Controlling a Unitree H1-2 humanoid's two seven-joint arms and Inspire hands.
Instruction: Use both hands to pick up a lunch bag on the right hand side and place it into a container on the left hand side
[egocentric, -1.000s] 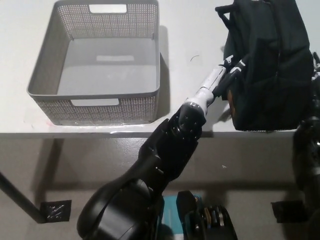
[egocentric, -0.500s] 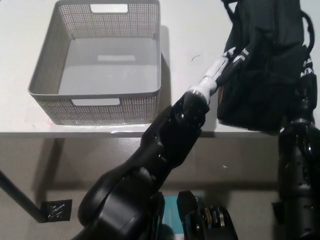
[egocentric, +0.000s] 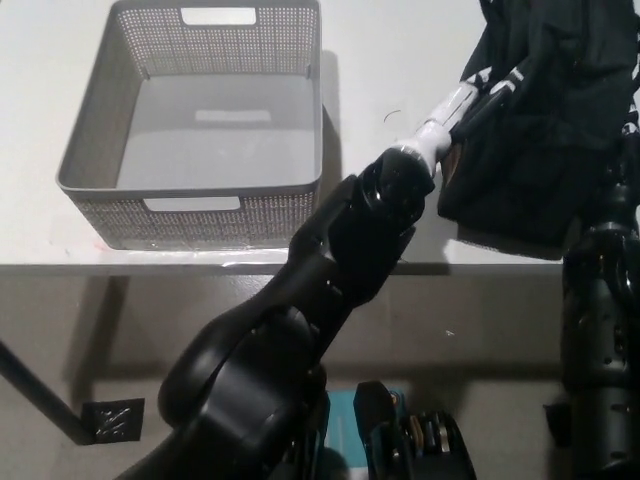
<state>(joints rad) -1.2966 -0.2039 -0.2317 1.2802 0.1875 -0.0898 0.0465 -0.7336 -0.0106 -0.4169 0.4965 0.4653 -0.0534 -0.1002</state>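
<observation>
White tabletop (egocentric: 390, 70) fills the upper part of the head view; below its front edge lies grey floor (egocentric: 140, 330) with a dark table leg (egocentric: 40, 400) ending at a black patch of tape (egocentric: 110, 422). Grey perforated container (egocentric: 190, 215) stands on the table's left portion, rectangular, with cut-out handles in its near and far walls; nothing lies inside. Black lunch bag (egocentric: 540, 120) is at the table's upper right, well apart from the container, its fabric slumped and its lower edge hanging just above the table's front edge. Left hand (egocentric: 482, 85), white, at the end of a long arm crossing from the bottom centre, presses against the bag's left side; its fingers are visible against the dark fabric. Right hand (egocentric: 628, 140), black, lies against the bag's right side at the picture's edge; black on black, whether it grips cannot be told.
</observation>
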